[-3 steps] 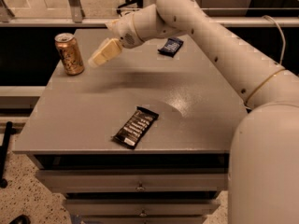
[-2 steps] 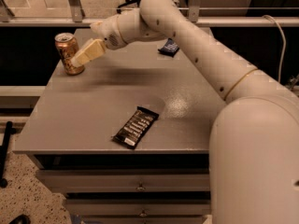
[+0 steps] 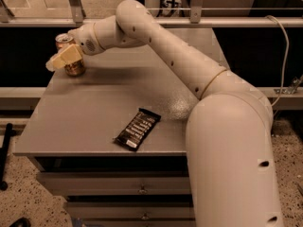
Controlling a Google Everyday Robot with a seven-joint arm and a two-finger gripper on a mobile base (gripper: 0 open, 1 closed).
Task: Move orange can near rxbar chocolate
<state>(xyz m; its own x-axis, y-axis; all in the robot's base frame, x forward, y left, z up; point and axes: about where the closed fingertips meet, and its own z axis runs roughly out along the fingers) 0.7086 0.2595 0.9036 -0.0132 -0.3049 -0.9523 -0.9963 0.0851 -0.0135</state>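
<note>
The orange can point(image 3: 75, 69) stands upright at the table's far left corner. My gripper point(image 3: 62, 59) is at the can and crosses in front of its middle, so only the can's silver top and its base show. The rxbar chocolate point(image 3: 137, 129), a long black wrapper with white lettering, lies flat near the front edge of the table, well to the right of the can and closer to the camera. My arm reaches in from the right across the back of the table.
The grey table point(image 3: 94, 112) has drawers point(image 3: 142, 189) under its front edge. A metal rail point(image 3: 189, 21) runs behind it. A cable point(image 3: 284, 46) hangs at the right. My arm hides the table's front right part.
My gripper has moved left from beside the can to right at it, now covering the can's middle. The can and the bar have not moved.
</note>
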